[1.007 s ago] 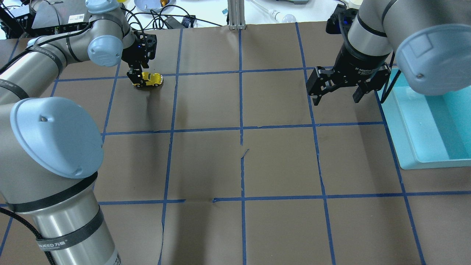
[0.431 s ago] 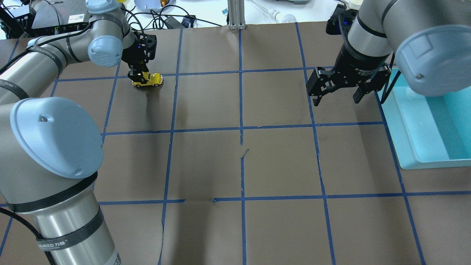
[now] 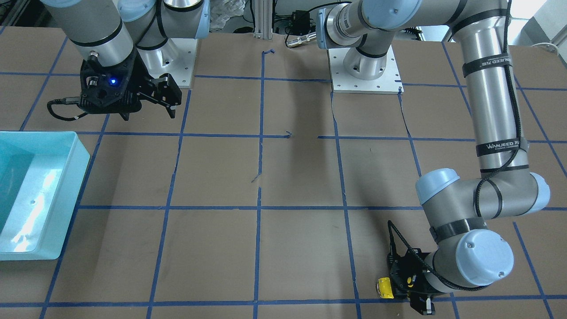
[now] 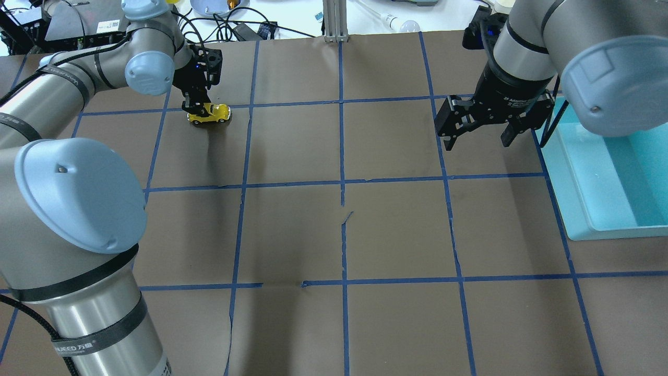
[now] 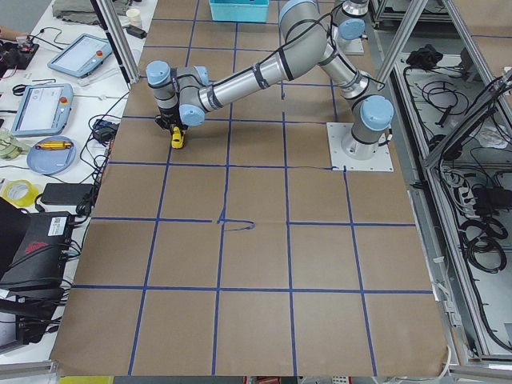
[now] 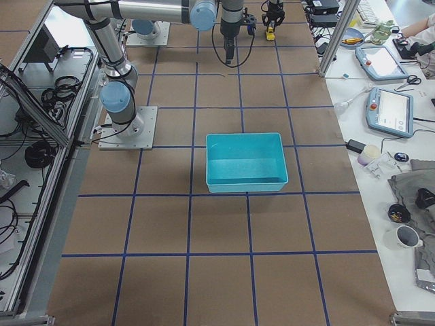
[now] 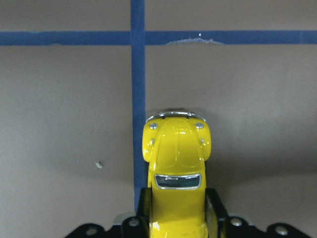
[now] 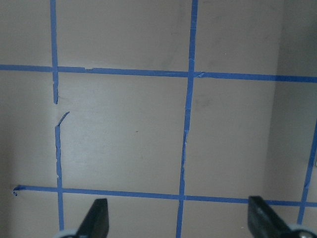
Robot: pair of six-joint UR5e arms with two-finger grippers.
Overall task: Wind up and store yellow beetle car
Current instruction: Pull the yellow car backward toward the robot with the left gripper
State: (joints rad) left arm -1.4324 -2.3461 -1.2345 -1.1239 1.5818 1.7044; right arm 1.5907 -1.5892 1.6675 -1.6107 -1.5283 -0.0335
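Across the brown desk (image 4: 396, 224) we judge the job barely begun: our left jaws pinch the yellow car (image 4: 210, 113) by its middle at the far left, our right jaws gape empty beside the blue bin (image 4: 571, 193), storing not yet done.

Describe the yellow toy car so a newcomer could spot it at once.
On the brown table gridded with blue tape, follow the robot's left arm to its far end. Its left gripper clasps the middle of the yellow beetle car, small, glossy and the only yellow thing on the paper.
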